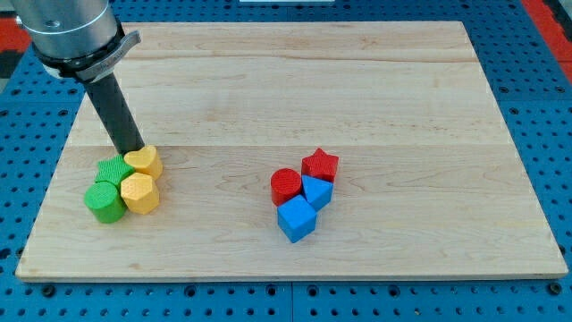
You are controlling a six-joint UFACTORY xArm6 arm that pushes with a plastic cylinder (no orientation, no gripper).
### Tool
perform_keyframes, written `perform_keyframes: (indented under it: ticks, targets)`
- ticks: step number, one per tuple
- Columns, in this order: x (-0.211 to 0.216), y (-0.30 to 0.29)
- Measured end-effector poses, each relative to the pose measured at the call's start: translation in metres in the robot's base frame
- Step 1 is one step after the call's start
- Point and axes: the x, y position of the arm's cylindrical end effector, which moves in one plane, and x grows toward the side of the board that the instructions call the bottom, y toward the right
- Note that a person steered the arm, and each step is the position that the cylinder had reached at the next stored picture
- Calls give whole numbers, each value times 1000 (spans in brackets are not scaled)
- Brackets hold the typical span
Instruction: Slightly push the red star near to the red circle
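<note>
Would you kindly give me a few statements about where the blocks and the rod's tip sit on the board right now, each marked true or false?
1. My tip is beside the yellow heart, in the cluster at the view's left. True.
2. The red star sits at the view's upper right of the red circle. True.
3. My tip is touching the red star. False: it is far to the view's left of it, among the green and yellow blocks.
4. Two blue blocks lie close to the red circle. True.
5. The red star lies alone at the view's top edge of the wooden board. False: it sits in the red and blue cluster.
</note>
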Motion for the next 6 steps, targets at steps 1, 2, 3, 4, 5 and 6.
perform_keyframes:
  ticks: [1, 2, 3, 4, 5, 6]
  targets:
    - [0, 4]
    - [0, 1]
    - [14, 6]
    - [2, 63]
    - [-10, 136]
    - [-34, 235]
